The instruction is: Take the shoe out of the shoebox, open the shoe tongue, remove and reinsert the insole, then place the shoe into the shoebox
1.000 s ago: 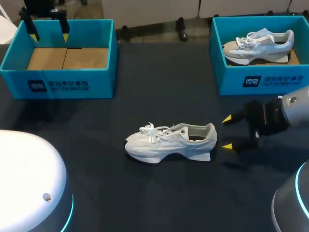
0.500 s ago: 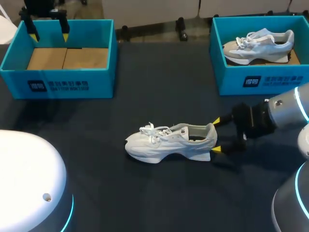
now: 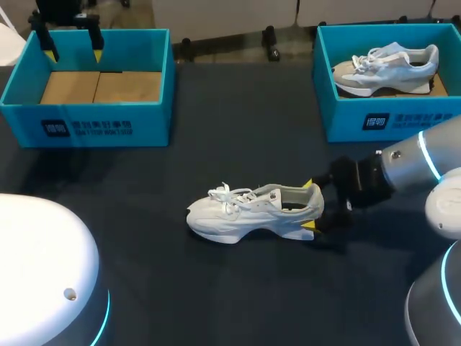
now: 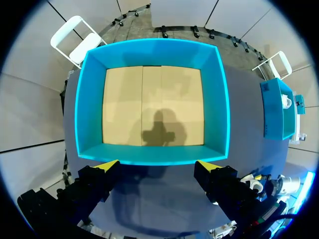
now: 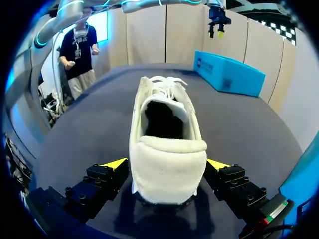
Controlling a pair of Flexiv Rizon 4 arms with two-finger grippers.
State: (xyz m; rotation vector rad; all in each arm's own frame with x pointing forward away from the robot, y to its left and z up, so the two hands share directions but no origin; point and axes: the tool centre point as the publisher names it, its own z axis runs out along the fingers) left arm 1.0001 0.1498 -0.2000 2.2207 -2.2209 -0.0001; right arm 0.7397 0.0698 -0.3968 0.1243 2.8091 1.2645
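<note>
Your right claw point(image 3: 311, 205) straddles the heel of the white shoe point(image 3: 252, 211) in the middle of the desk point(image 3: 238, 130).

The white shoe stands upright on its sole, toe toward your left side, laces tied and its mouth open to the right wrist view. There the right claw point(image 5: 167, 164) is spread wide, one yellow tip on each side of the white shoe's point(image 5: 167, 129) padded heel. The tips sit just beside the heel, and you cannot see a firm squeeze. Your left claw point(image 3: 72, 45) hangs over the far rim of the empty shoebox point(image 3: 94, 119) at the desk's left corner. From its wrist, the left claw point(image 4: 157, 166) is wide open with nothing in it, above the empty shoebox's point(image 4: 223, 99) blue wall. A second shoebox point(image 3: 392, 119) at the right corner holds a grey-and-white shoe point(image 3: 385, 68).
</note>
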